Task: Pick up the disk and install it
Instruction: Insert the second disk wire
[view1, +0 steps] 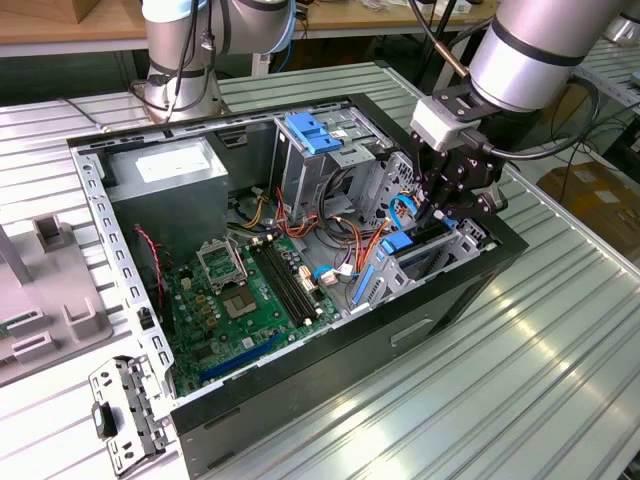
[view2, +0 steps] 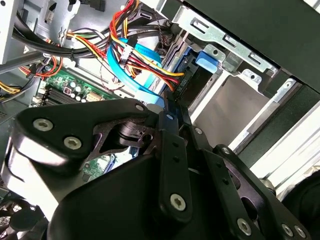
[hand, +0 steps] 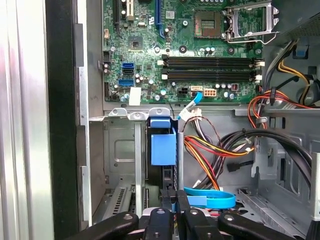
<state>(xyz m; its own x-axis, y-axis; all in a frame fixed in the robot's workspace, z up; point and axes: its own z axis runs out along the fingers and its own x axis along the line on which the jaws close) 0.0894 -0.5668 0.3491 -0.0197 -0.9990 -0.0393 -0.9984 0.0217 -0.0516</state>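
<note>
The disk (view1: 398, 243) stands on edge in a slot of the metal drive cage (view1: 432, 262) at the front corner of the open computer case, on the exterior view's right. Its blue plastic rail (hand: 162, 145) faces up out of the cage, with a dark edge of the drive (view2: 192, 82) below it. My gripper (view1: 440, 215) hangs straight over the slot. Both wrist views show its black fingers pressed close together on the disk's upper edge, gripper (hand: 173, 201) and gripper (view2: 171, 106).
Bundles of coloured power cables (hand: 215, 150) and a blue data cable (hand: 210, 200) run right beside the cage. A green motherboard (view1: 250, 295), a grey power-supply box (view1: 165, 165) and a bare blue bracket (view1: 312, 133) fill the case. A second arm's base (view1: 180, 60) stands behind.
</note>
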